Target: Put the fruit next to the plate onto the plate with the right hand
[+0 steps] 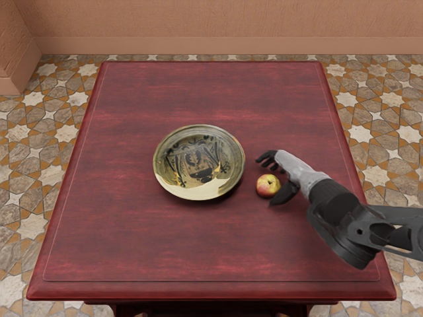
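Round apple [267, 185], no clear long axis, at the plate's [160, 173] 3 o'clock; right hand [285, 173] brackets it, fingers [268, 158] wide.

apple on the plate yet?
No, the apple lies on the table just right of the plate, with the right hand open beside it.

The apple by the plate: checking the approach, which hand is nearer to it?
Right. The right hand sits beside the apple, opposite the plate, fingers spread around it, holding nothing. The left hand is out of view.
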Available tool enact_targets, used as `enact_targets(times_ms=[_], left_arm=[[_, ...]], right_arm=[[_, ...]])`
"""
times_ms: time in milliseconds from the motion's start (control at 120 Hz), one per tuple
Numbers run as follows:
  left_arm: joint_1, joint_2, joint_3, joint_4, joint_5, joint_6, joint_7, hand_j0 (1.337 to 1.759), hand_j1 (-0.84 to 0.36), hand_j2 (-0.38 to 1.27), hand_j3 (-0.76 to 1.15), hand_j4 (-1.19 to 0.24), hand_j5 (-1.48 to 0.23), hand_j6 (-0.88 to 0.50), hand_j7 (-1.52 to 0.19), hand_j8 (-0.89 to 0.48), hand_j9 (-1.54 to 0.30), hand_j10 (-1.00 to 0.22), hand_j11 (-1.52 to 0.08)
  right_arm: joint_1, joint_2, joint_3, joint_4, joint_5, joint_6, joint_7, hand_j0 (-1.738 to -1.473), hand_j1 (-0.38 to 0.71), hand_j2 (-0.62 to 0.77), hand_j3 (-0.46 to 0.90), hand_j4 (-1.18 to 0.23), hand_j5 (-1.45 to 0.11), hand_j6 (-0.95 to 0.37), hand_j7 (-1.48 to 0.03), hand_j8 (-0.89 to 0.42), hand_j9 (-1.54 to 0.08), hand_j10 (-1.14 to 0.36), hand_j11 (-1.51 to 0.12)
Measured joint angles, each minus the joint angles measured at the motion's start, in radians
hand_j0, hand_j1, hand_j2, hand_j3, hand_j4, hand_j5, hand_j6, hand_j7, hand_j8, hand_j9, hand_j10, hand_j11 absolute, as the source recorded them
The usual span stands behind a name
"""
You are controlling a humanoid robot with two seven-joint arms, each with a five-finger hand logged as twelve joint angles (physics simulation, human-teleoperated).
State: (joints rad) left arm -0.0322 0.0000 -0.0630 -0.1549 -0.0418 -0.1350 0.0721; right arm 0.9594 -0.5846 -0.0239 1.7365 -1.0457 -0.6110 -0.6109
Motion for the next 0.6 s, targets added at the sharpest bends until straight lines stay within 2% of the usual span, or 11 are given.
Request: enact_targets(times_ms=[192, 200, 442, 525, 600], left_arm=[[0.000, 0.000, 0.000, 0.000, 0.000, 0.000, 0.000, 1.658, 0.07, 0.05, 0.00, -0.23, -0.30, -0.23, -0.30, -0.23, -0.30, -0.23, -0.30], [0.000, 0.000, 0.000, 0.000, 0.000, 0.000, 0.000, 1.658, 0.07, 0.05, 0.00, -0.23, -0.30, -0.23, -0.30, -0.23, -0.30, -0.23, -0.30], [0.000, 0.000, 0.000, 0.000, 0.000, 0.000, 0.000, 1.658, 0.07, 0.05, 0.00, -0.23, -0.30, -0.23, -0.30, -0.23, -0.30, -0.23, -0.30], [0.000, 0.000, 0.000, 0.000, 0.000, 0.000, 0.000, 1.658, 0.07, 0.05, 0.00, -0.23, -0.30, -0.23, -0.30, -0.23, -0.30, -0.23, -0.30], [0.000, 0.000, 0.000, 0.000, 0.000, 0.000, 0.000, 1.658, 0.07, 0.05, 0.00, -0.23, -0.30, -0.23, -0.30, -0.23, -0.30, -0.23, -0.30]], right_arm=[[-0.004, -0.001, -0.001, 0.000, 0.000, 0.000, 0.000, -1.658, 0.15, -0.08, 0.00, -0.42, -0.55, -0.42, -0.55, -0.42, -0.55, -0.42, -0.54], [-0.004, -0.001, -0.001, 0.000, 0.000, 0.000, -0.001, -1.658, 0.15, -0.08, 0.00, -0.42, -0.55, -0.42, -0.55, -0.42, -0.55, -0.39, -0.60], [-0.014, 0.006, 0.000, 0.000, -0.004, -0.001, -0.002, -1.655, 0.23, -0.09, 0.00, -0.52, -0.63, -0.46, -0.65, -0.50, -0.64, -0.16, -0.94], [-0.017, 0.008, 0.000, 0.000, -0.006, -0.002, -0.003, -1.652, 0.24, -0.11, 0.00, -0.56, -0.66, -0.43, -0.69, -0.45, -0.70, -0.11, -0.99], [-0.017, 0.009, 0.001, 0.000, -0.006, -0.002, -0.003, -1.652, 0.25, -0.05, 0.00, -0.59, -0.70, -0.41, -0.73, -0.44, -0.72, -0.11, -1.00]])
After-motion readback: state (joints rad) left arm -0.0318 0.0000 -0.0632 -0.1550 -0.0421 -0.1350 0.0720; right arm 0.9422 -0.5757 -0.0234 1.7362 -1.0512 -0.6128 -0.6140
